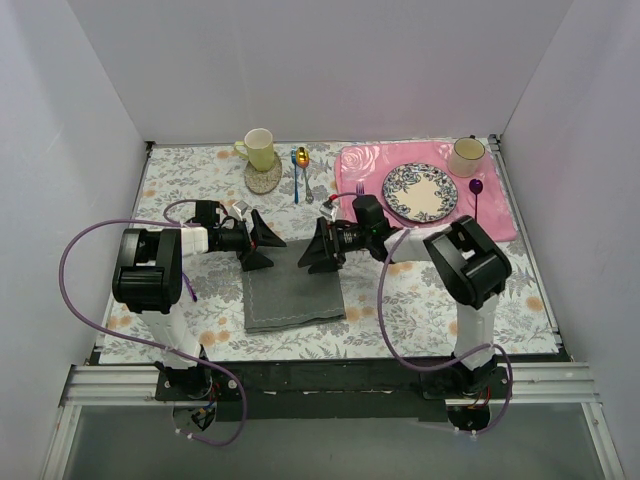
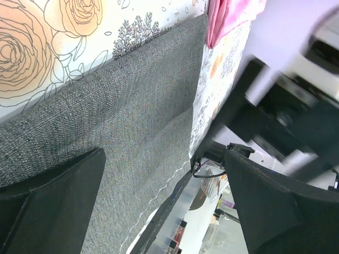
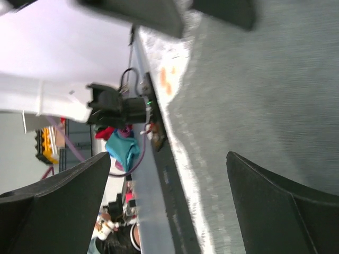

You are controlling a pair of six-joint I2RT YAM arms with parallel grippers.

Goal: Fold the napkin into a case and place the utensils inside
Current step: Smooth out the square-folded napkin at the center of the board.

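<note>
Left gripper point(image 1: 262, 245) and right gripper point(image 1: 318, 250): jaws wide apart, nothing held, facing each other over the far edge of the dark grey napkin point(image 1: 295, 295), which lies flat on the bench point(image 1: 200, 322). Silver-handled spoon point(image 1: 308, 186) lies beyond them.

Bright, even light; wrist views somewhat blurred

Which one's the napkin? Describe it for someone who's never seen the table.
Start at the near middle of the floral tablecloth. The napkin lies spread there. It is plain dark grey and small, unlike the larger pink placemat at far right.
</note>
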